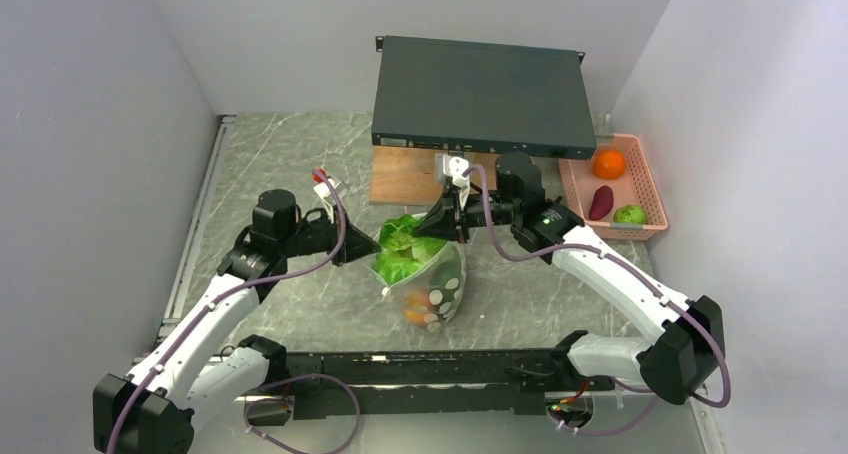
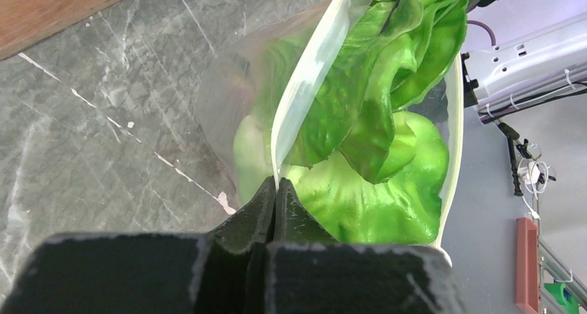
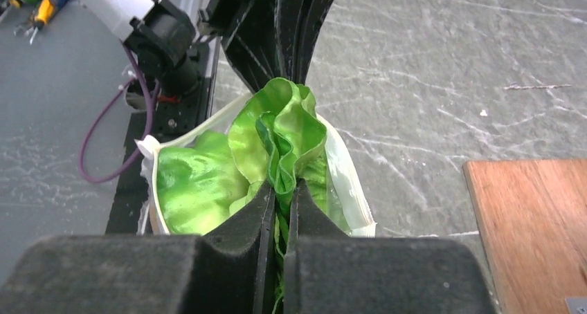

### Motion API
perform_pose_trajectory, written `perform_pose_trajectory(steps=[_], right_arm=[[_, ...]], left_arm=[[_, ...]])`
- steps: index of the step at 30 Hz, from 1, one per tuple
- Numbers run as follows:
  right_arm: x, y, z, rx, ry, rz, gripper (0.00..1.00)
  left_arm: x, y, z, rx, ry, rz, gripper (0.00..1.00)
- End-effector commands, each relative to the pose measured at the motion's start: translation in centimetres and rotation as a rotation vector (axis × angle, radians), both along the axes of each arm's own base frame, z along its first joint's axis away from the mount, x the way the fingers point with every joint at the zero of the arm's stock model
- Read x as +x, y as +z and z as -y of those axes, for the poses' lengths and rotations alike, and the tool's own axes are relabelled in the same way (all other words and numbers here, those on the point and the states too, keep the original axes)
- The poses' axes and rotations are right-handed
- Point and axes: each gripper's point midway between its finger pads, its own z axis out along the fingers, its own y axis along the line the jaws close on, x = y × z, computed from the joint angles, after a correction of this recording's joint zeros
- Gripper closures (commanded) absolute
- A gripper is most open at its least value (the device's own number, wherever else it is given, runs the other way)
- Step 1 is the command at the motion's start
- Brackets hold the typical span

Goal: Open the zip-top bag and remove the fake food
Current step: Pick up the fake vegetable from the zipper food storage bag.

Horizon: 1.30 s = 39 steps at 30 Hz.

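The gray tabletop is biggest. In its middle I see the zip-top bag. Green lettuce sticks out toward 11 o'clock. From 9 o'clock, my left tool pinches the bag's edge. From 1 o'clock, my right tool pinches a lettuce leaf.

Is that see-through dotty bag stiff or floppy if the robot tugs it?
Probably floppy: the zip-top bag bulges around the lettuce, and its rim curves where the left end effector pinches it. The plastic looks thin, so the bag itself is likely light. Being smooth, it might slip from a loose pinch.
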Motion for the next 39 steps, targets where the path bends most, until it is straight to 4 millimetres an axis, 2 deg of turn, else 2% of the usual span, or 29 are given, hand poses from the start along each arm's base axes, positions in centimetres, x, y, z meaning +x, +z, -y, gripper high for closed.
perform_pose_trajectory(steps=[1,5,7,12,18,22,30,36,39], right_arm=[[2.1,5.9,-1.3,0.162,-0.054,0.047,1.00],[5.6,7.3,-0.9,0.206,-0.192,0.000,1.00],[6.1,7.9,-0.5,0.227,-0.205,-0.019,1.00],[5.2,9.7,-0.4,0.283,-0.163,-0.078,1.00],[4.7,11.1,-0.7,0.336,-0.127,-0.118,1.00],[4.8,11.3,-0.7,0.341,-0.125,-0.121,1.00],[4.7,13.0,-1.0,0.393,-0.110,-0.148,1.00],[4.6,12.9,-1.2,0.404,-0.106,-0.166,1.00],[4.4,13.5,-1.1,0.416,-0.098,-0.159,1.00]], left_arm=[[0.4,1.3,0.4,-0.030,-0.020,0.034,1.00],[0.5,1.6,0.4,-0.019,-0.029,0.042,1.00],[0.4,1.4,0.3,-0.012,-0.027,0.039,1.00],[0.4,0.4,0.1,-0.001,-0.009,0.024,1.00],[1.5,1.3,0.0,-0.004,0.034,0.057,1.00],[1.8,1.8,-0.2,0.011,0.047,0.077,1.00],[2.2,1.1,-0.5,0.011,0.072,0.063,1.00],[2.6,2.7,-0.4,-0.009,0.085,0.099,1.00],[2.7,3.4,-0.5,-0.008,0.091,0.116,1.00]])
